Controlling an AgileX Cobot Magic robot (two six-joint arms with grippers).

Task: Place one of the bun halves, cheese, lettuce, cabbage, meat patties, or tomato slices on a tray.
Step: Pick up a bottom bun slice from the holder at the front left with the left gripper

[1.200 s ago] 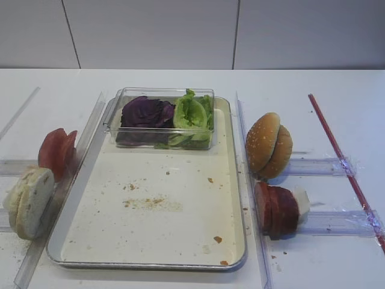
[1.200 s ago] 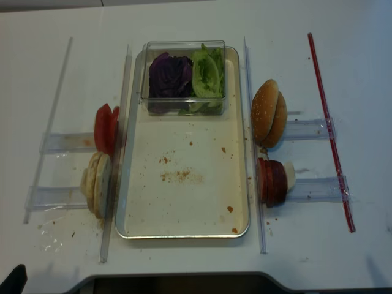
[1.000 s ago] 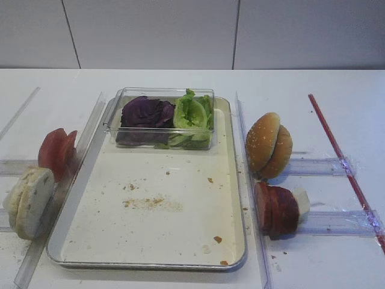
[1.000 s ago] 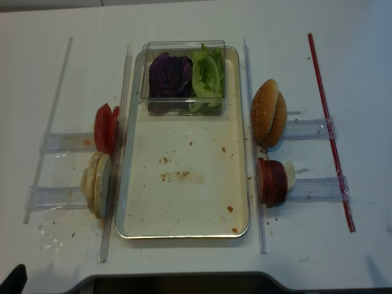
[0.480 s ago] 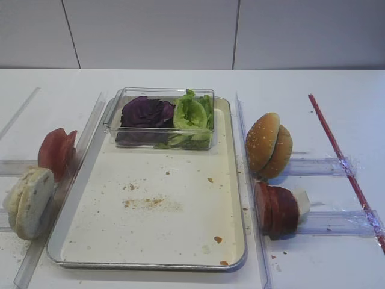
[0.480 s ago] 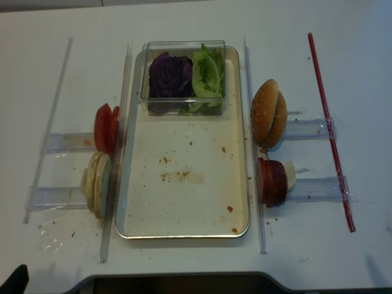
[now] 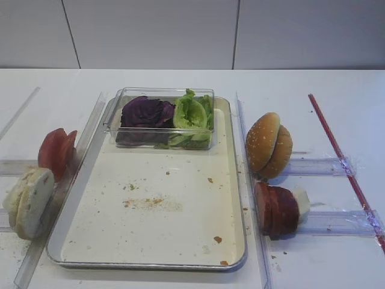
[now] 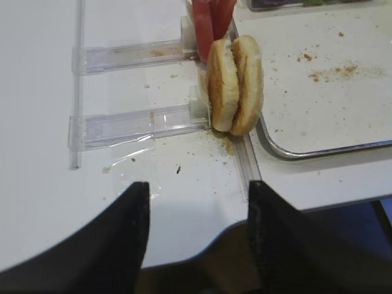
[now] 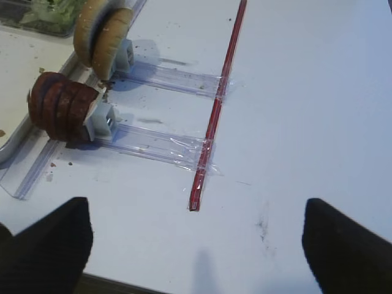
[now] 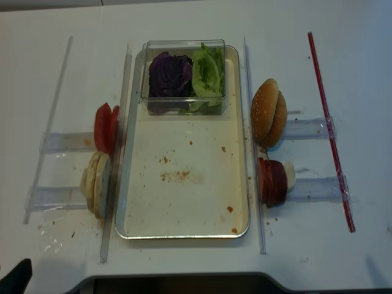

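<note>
The metal tray [image 7: 180, 180] lies mid-table, bare but for crumbs and a clear box at its far end. The lettuce [image 7: 192, 114] and the purple cabbage [image 7: 146, 113] lie in that box. Left of the tray the pale bun halves [image 8: 236, 82] stand on edge, with the tomato slices [image 7: 55, 152] behind them. The meat patties [image 9: 60, 107] stand on edge at the right. No cheese shows. My left gripper [image 8: 198, 184] hovers open at the table's front edge, short of the bun halves. My right gripper [image 9: 196, 202] is open over bare table, right of the patties.
Sesame-seeded buns [image 7: 269, 146] stand on edge beyond the patties. Clear plastic rails [image 7: 328, 165] and stop blocks hold the food stacks along both sides of the tray. A red strip [image 9: 214, 110] is taped to the table at the right. The clear box [image 7: 162, 141] sits on the tray.
</note>
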